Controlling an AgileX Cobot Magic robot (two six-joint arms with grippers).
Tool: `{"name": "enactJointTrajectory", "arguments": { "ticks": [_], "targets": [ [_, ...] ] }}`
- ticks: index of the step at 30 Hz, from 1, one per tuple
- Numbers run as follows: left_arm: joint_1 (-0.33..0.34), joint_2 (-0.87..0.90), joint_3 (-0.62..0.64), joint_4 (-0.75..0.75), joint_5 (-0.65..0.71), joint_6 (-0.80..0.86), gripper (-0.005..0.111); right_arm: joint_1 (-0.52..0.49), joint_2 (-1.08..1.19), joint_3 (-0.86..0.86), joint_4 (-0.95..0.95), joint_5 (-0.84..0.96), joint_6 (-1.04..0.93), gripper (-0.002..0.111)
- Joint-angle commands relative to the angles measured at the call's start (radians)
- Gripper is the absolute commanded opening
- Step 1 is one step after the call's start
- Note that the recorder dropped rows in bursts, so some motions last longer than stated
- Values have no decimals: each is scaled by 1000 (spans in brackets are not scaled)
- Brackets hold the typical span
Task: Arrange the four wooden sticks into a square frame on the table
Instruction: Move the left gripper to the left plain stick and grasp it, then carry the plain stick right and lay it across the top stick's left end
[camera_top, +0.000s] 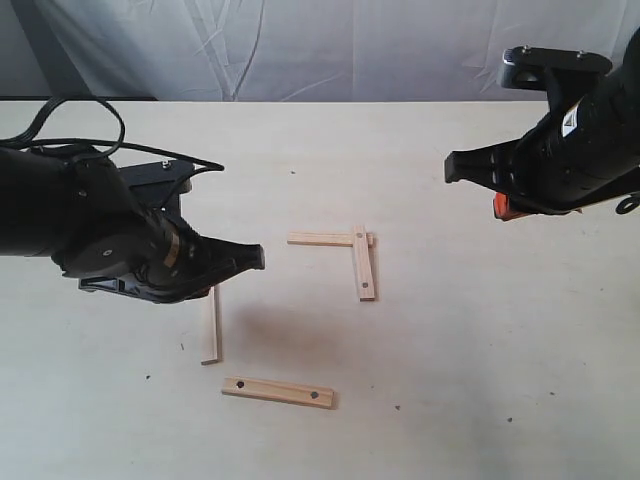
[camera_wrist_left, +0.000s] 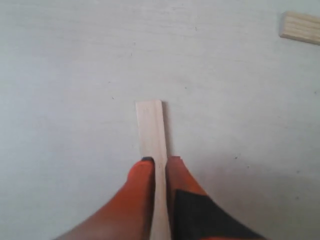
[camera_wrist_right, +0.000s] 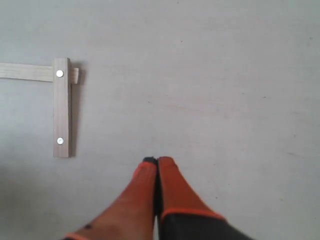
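This looks like a robotics lab or test bench rather than a home, shop or office. A wrinkled white cloth (camera_top: 350, 45) hangs as a plain backdrop behind a wide, pale wood-grain table (camera_top: 480, 400). Two black robot arms reach over it, the left arm (camera_top: 60, 215) trailing a loose black cable (camera_top: 60, 110) and the right arm (camera_top: 590, 150) bearing a small white label (camera_top: 572, 125). The work pieces are short, plain wooden sticks (camera_top: 278, 391). The light is even and flat, with soft shadows on the table.
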Motion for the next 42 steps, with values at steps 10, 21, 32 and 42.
{"name": "enactJointTrajectory", "arguments": {
  "ticks": [10,21,32,42],
  "targets": [
    [-5,68,-5,-9,20,-17,47,-7,-9,2,3,-9,-7,0],
    [-5,114,-5,-15,-13,-17,47,-7,-9,2,3,-21,-7,0],
    [-7,136,-5,-24,-19,25,20,-7,-9,2,3,-27,-7,0],
    [-7,87,-33,-17,-71,85,0,-7,-9,2,7,-36,-7,0]
  ]
}}
